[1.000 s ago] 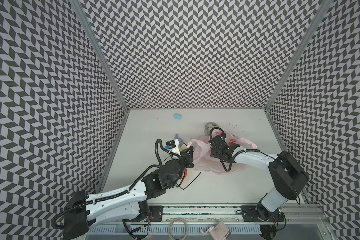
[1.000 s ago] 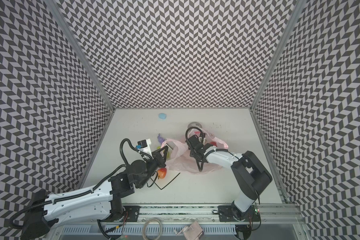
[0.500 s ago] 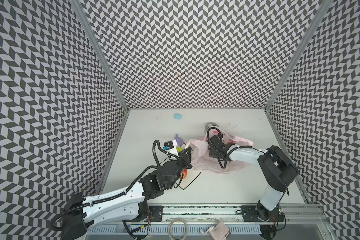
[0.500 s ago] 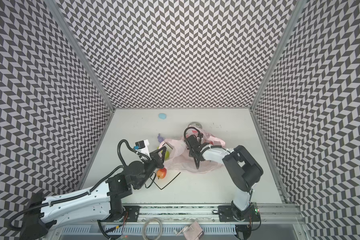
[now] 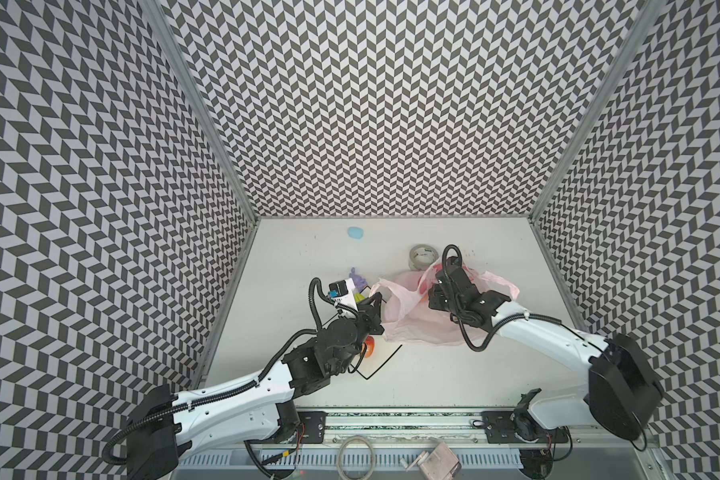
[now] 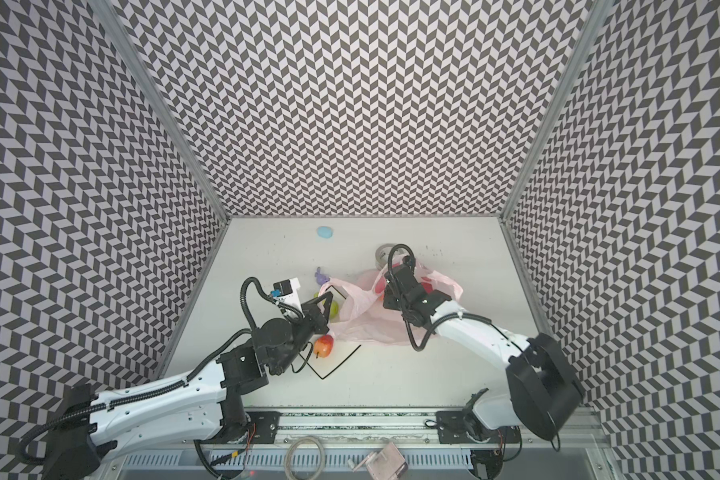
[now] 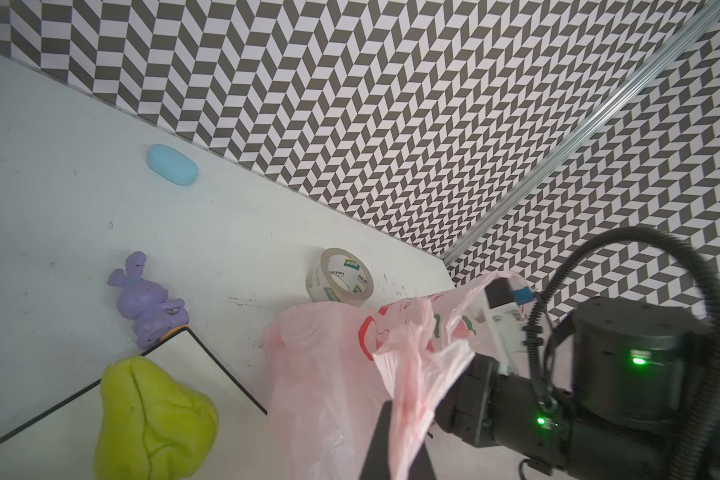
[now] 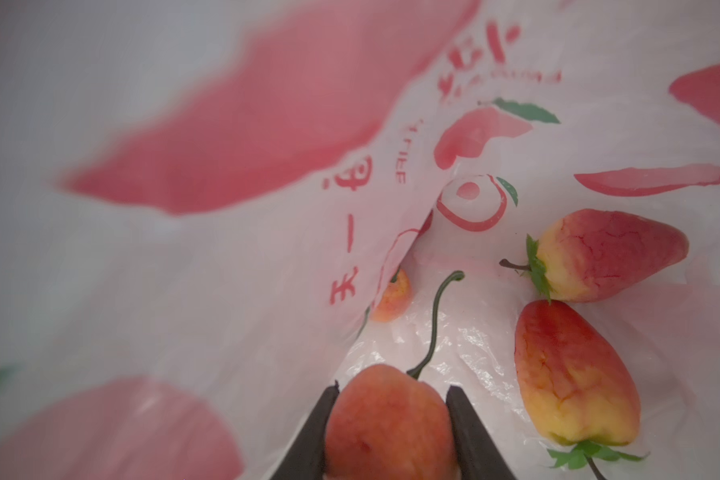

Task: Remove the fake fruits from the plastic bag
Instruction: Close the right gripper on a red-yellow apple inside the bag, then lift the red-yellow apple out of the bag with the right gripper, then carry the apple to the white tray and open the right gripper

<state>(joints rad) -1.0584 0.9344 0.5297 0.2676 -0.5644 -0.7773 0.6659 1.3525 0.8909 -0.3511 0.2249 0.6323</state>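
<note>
Inside the plastic bag (image 5: 404, 320), the right gripper (image 8: 393, 392) clamps a stemmed orange-red fruit (image 8: 387, 432) while the left gripper (image 5: 373, 303) pinches its rim; next, likely, a careful lift out through the mouth.

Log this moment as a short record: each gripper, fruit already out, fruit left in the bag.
left gripper: shut on the bag edge
right gripper: inside the bag, shut on a stemmed red fruit
out of the bag: pear, apple
loose in the bag: two strawberries, one small orange fruit
other items: tape roll, purple figure, blue blob
</note>
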